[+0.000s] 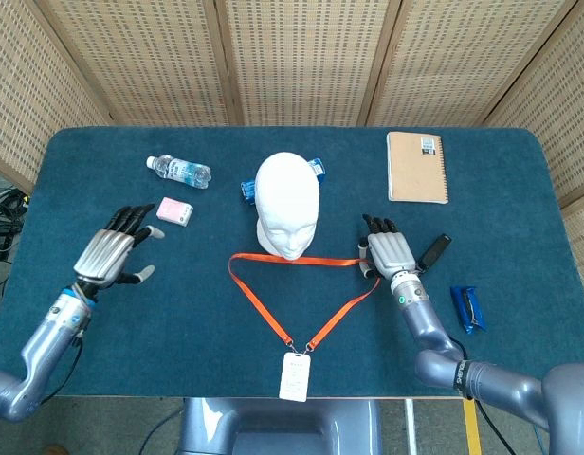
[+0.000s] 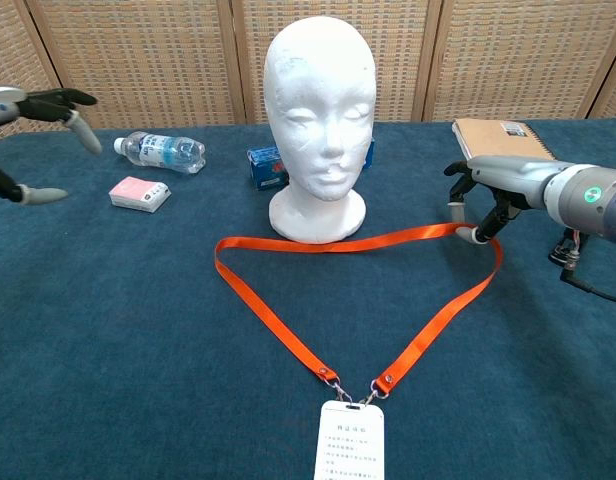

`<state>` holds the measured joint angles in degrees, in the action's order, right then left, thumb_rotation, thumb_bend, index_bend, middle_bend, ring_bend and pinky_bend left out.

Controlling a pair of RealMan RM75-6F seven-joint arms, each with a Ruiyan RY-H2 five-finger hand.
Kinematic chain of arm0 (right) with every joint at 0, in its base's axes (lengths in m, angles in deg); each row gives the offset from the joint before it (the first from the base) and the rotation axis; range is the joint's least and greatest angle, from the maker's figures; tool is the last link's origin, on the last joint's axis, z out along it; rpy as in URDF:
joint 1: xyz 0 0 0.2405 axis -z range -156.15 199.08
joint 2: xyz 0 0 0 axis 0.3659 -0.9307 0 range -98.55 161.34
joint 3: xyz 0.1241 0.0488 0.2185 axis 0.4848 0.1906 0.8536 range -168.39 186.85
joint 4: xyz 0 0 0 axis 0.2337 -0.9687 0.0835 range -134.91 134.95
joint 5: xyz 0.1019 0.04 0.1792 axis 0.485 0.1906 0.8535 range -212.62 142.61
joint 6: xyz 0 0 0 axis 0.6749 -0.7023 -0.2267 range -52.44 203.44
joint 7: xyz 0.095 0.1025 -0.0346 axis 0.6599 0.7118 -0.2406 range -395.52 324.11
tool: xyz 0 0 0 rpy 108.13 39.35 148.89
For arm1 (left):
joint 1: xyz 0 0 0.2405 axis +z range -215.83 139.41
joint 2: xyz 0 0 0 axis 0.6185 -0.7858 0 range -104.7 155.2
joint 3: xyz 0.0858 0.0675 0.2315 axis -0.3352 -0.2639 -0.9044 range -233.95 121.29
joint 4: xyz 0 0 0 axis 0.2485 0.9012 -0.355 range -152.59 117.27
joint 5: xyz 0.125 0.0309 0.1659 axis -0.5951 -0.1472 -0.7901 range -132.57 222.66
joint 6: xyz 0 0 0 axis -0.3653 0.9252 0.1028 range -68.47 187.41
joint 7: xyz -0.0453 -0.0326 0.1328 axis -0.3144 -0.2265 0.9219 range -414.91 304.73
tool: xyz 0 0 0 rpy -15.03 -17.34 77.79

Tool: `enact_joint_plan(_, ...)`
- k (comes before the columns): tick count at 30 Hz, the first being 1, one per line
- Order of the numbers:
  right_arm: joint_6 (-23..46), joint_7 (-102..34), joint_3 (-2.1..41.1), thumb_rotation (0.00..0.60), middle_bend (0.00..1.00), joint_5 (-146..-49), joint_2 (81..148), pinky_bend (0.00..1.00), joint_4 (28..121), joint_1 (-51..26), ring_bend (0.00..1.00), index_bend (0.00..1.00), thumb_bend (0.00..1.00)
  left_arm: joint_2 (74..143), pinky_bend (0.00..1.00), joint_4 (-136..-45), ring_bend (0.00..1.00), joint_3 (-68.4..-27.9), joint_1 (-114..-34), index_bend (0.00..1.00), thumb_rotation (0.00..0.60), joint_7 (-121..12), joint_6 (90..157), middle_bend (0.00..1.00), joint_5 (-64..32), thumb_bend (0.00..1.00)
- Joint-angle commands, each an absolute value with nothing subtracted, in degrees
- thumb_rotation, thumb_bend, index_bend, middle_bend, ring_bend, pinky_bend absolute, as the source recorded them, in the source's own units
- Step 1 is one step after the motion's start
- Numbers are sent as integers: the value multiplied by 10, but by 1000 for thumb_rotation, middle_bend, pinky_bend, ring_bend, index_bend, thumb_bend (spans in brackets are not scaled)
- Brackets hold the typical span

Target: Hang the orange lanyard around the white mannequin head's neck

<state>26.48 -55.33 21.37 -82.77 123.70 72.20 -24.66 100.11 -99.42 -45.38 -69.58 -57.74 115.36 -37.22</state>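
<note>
- Orange lanyard [image 1: 301, 294] on table, right corner slightly lifted, loop's far edge just before white mannequin head [image 1: 287, 201], badge [image 1: 295, 377] hanging off near edge.
- Likely light, limp, sagging when lifted; best taken at both upper corners.
- Right hand [image 2: 483, 195] pinching right corner of strap.
- Left hand [image 1: 110, 251] spread, empty.
- Pinch contact partly hidden; grip firmness hard to judge.

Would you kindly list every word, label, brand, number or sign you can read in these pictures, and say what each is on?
None can be read.
Badge card on the orange lanyard: lines of print, too small.
Water bottle: blue label, blurred.
Notebook: small sticker at a corner, illegible.
Pink box: no readable print.
Blue box behind the mannequin head: markings blurred.
Blue packet: unreadable.
</note>
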Motion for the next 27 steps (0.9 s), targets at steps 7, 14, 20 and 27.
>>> enact_joint_plan(7,277,-553,219,600,0,-815,1229,0,730,-249,0,675,639,1140,0,-883,0,-437,-796,413,600,-531,1048,0,-298,355)
enact_joint_plan(14,282,-541,220,600,0,-818,1230,0,734,-247,0,675,639,1179,0,-842,0,-429,-830,435,600,-517,1022,0,-276,372)
enact_joint_plan(20,289,-521,219,600,0,-835,1233,0,731,-245,0,675,639,1217,0,-796,0,-424,-858,433,600,-495,1002,0,-245,396)
enact_joint_plan(27,296,-503,219,600,0,-846,1237,0,722,-244,0,679,640,1252,0,-753,0,-423,-873,458,600,-497,994,0,-225,397)
